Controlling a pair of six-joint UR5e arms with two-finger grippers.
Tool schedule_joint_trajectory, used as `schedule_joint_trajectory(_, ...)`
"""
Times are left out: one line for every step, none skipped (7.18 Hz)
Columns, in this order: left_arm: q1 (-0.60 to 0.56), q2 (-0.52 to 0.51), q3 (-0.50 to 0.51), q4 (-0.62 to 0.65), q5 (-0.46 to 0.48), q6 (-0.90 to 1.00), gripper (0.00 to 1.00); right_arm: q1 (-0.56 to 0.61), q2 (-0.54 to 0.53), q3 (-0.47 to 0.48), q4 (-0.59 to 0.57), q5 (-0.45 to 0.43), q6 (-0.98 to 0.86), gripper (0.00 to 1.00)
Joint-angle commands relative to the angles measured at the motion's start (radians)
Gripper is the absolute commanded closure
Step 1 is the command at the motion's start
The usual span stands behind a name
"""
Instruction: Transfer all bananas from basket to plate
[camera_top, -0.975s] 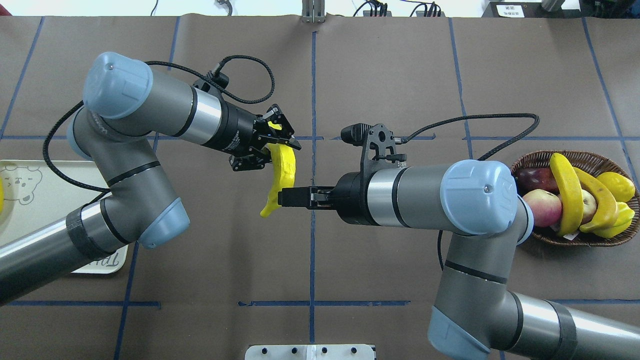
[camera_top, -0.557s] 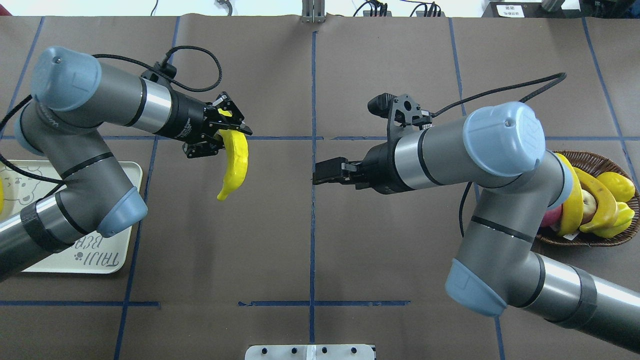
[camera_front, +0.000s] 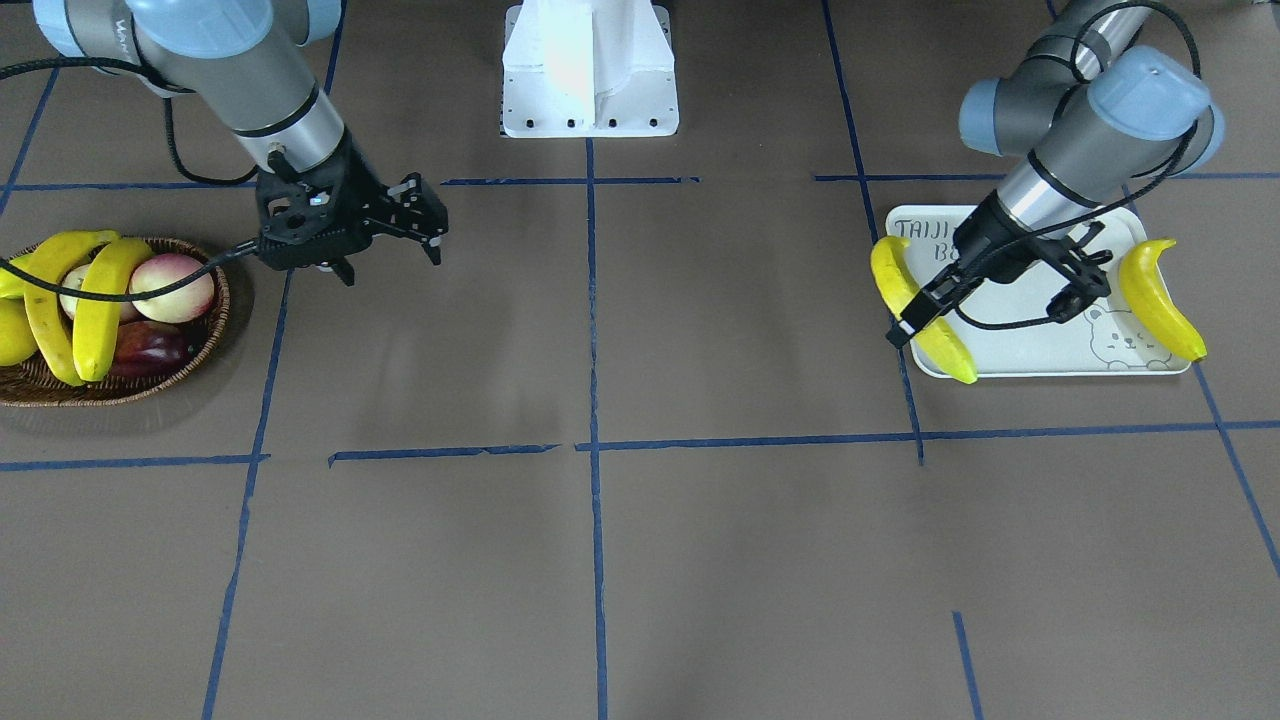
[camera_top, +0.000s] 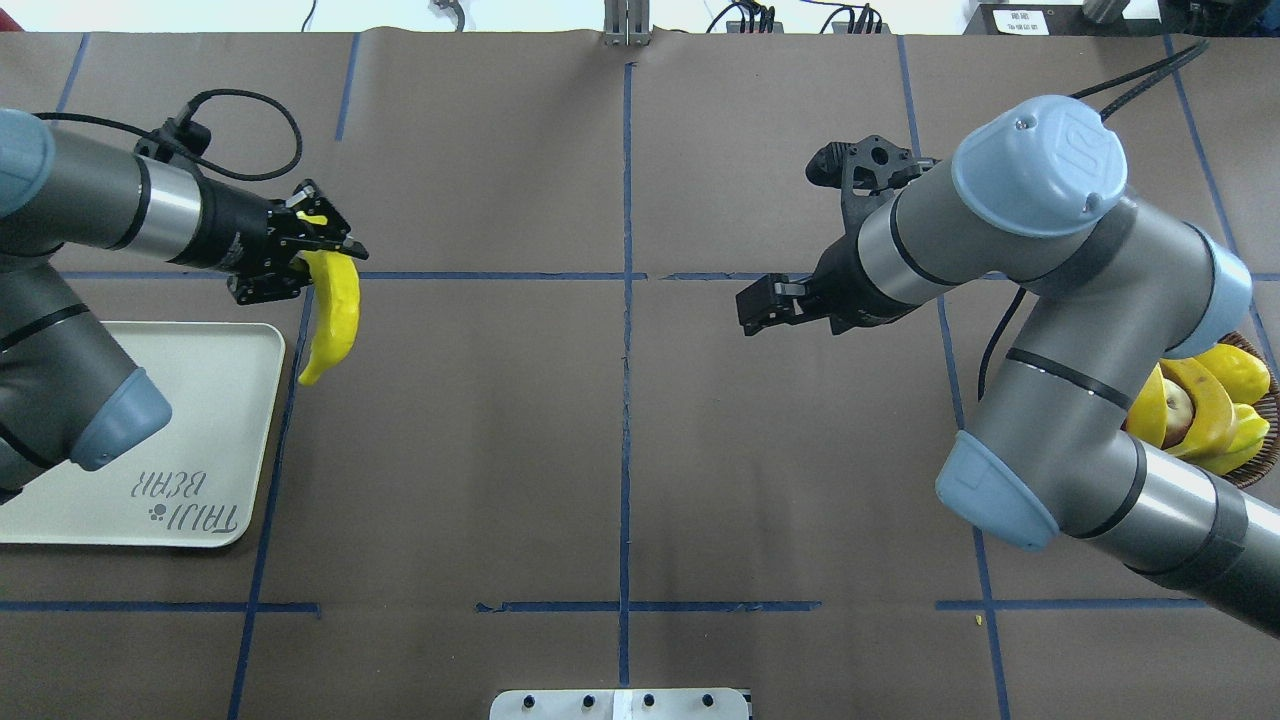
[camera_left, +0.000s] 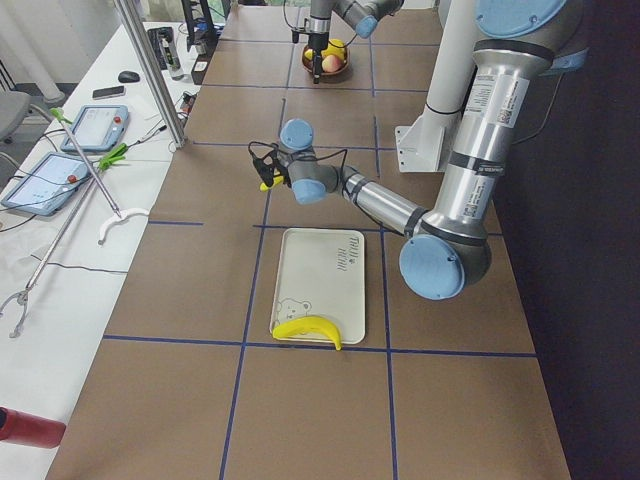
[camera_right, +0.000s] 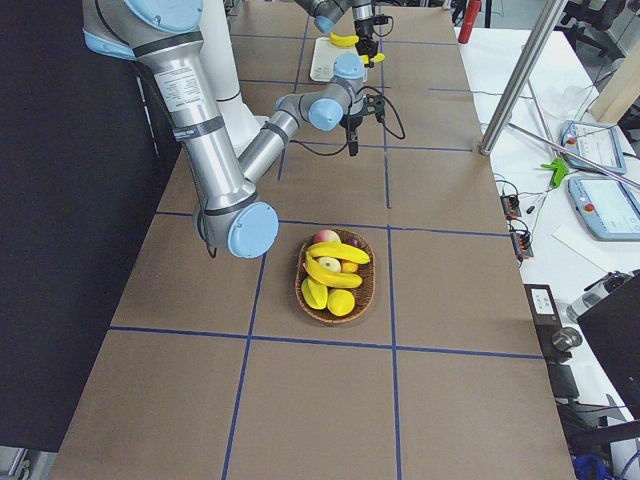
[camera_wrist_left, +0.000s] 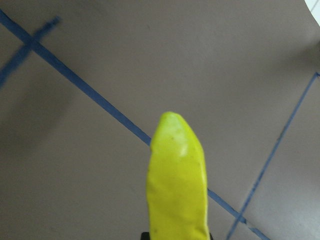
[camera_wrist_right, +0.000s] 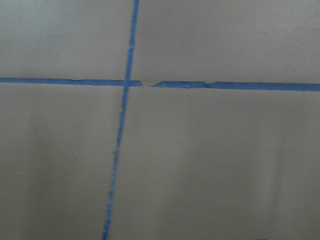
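The banana in hand (camera_top: 333, 315) hangs in the air from the left claw (camera_top: 312, 258), which is clamped around its middle, and the long yellow body points down and away. It is just outside the short edge of the plate (camera_top: 215, 400) that faces the middle of the desk (camera_top: 620, 450), not yet over the white surface. One other banana (camera_front: 1160, 300) lies already at the opposite short edge of the plate, close on the rim. Two more bananas (camera_front: 95, 310) lie across the other fruits in the basket (camera_front: 30, 385), at the far end of the desk on the robot's right side. The right claw (camera_front: 425, 225) hovers between the basket and the middle of the desk; its jaws look apart and it holds nothing.

By my judgement, the step in hand is the placing. To do it well, the left arm should bring the banana further in, over the bare middle of the plate, well apart from the banana at the rim. Then it should go low, let the lower tip touch first, and lay the body flat inside the rim before the jaws part. A release from this height, or so near the edge, could let the banana roll off.

On the plate one can read "TAIJI BEAR" beside a small paw mark, and a bear is drawn near the other end. The lettering on the arms is too small to read.
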Motion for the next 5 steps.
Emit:
schedule_joint_trajectory(-0.036,0.187,0.015,-0.008,-0.004,0.171,1.00,0.047,-0.078,0.017,-0.046,-0.003,-0.181,0.00)
schedule_joint_trajectory(-0.066,0.243,0.025,-0.008,-0.003,0.263,1.00,0.047,-0.078,0.014,-0.045,0.000,-0.184,0.00)
schedule_joint_trajectory(-0.090,0.262,0.060,-0.008,0.005,0.333,0.99,0.047,-0.079,0.014,-0.045,0.000,-0.184,0.00)
schedule_joint_trajectory(-0.098,0.260,0.116,-0.009,0.008,0.371,0.97,0.047,-0.079,0.012,-0.045,0.000,-0.183,0.00)
schedule_joint_trajectory(-0.110,0.260,0.147,-0.011,0.008,0.419,0.95,0.046,-0.079,0.012,-0.045,-0.001,-0.183,0.00)
